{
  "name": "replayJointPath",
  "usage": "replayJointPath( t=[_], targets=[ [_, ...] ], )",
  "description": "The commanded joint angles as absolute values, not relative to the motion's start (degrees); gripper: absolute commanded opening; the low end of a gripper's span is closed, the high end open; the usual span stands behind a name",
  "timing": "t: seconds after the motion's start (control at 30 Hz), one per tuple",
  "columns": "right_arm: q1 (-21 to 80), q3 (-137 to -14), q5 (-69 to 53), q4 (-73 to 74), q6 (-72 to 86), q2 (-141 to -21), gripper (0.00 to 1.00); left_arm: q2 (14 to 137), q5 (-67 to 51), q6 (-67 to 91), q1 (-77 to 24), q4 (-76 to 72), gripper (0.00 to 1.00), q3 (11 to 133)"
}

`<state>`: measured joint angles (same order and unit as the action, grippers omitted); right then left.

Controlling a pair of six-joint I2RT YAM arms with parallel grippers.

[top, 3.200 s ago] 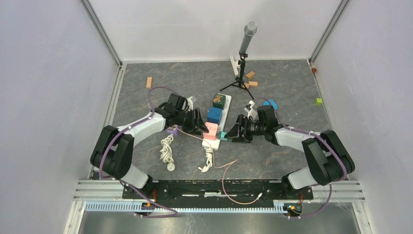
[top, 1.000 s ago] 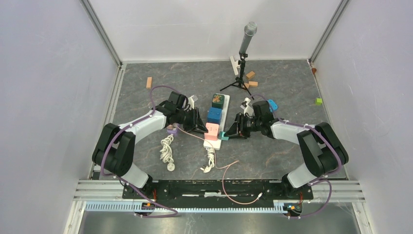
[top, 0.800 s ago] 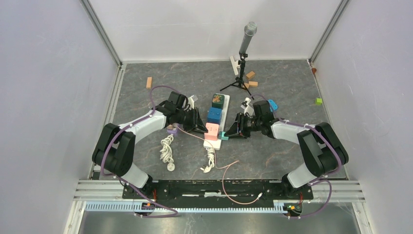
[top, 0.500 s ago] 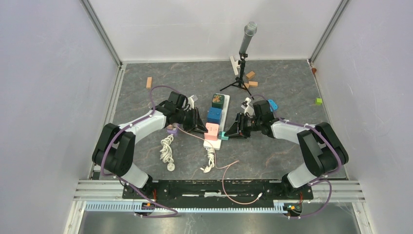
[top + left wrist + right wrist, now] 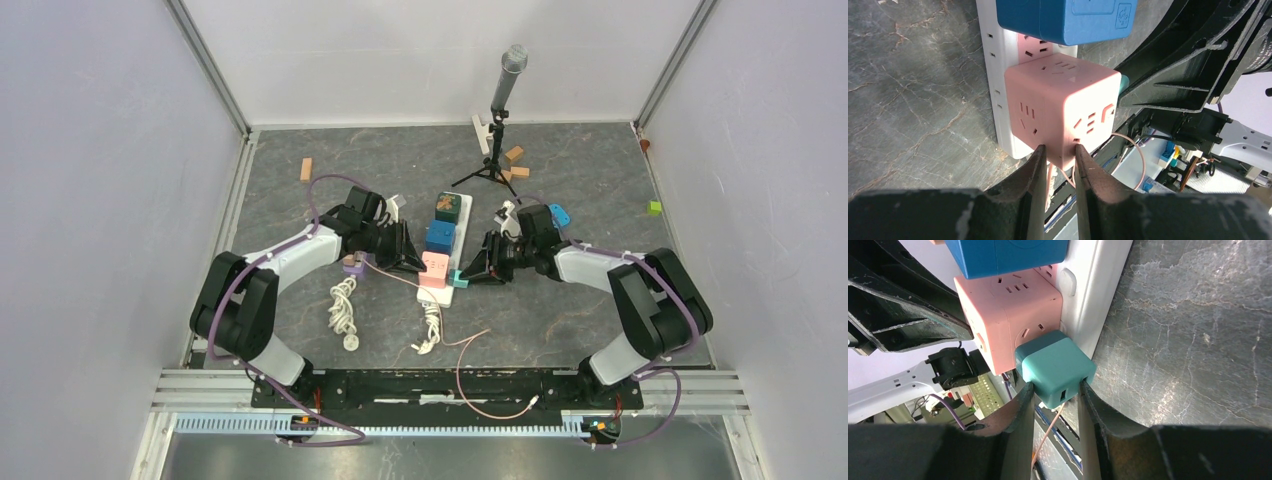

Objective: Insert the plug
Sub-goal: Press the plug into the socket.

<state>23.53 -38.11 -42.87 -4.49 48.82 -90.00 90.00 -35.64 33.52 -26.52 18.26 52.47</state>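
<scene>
A white power strip (image 5: 462,222) lies mid-table with a dark green cube, a blue cube (image 5: 440,236) and a pink cube adapter (image 5: 434,268) on it. My left gripper (image 5: 412,262) is shut on the near corner of the pink cube (image 5: 1063,107), its fingertips (image 5: 1037,152) touching it. My right gripper (image 5: 479,272) is shut on a teal plug (image 5: 1055,371), which it holds against the pink cube's (image 5: 1003,315) right side at the strip's edge (image 5: 1093,295). The teal plug also shows in the top view (image 5: 458,279).
A thin pink cable (image 5: 465,355) loops toward the near rail. A coiled white cord (image 5: 343,305) lies left of the strip. A microphone on a tripod (image 5: 497,150), wooden blocks (image 5: 515,160), a blue piece (image 5: 560,213) and a green block (image 5: 654,208) lie farther back.
Over three seconds my right gripper hardly moved, but closed on the teal plug beside the pink cube. In the last second almost nothing moved.
</scene>
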Motion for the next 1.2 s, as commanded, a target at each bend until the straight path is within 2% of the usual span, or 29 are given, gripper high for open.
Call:
replayJointPath(
  t=[0.0, 0.27, 0.67, 1.17],
  targets=[
    [27.40, -43.72, -44.21, -13.18, 51.51, -91.89, 0.07, 94.37, -31.76, 30.48, -29.58, 19.95, 0.21, 51.50],
    [27.67, -45.50, -44.65, -12.65, 50.45, -93.46, 0.03, 95.22, -31.81, 30.40, -30.44, 19.95, 0.18, 52.03],
    [29.74, -50.81, -43.88, -14.06, 52.88, -96.56, 0.00, 96.49, -32.95, 30.50, -31.99, 19.42, 0.02, 52.23],
    [32.03, -51.48, -43.33, -22.24, 61.52, -96.57, 0.00, 97.99, -33.34, 33.66, -34.58, 16.85, 0.02, 51.08]
  ],
)
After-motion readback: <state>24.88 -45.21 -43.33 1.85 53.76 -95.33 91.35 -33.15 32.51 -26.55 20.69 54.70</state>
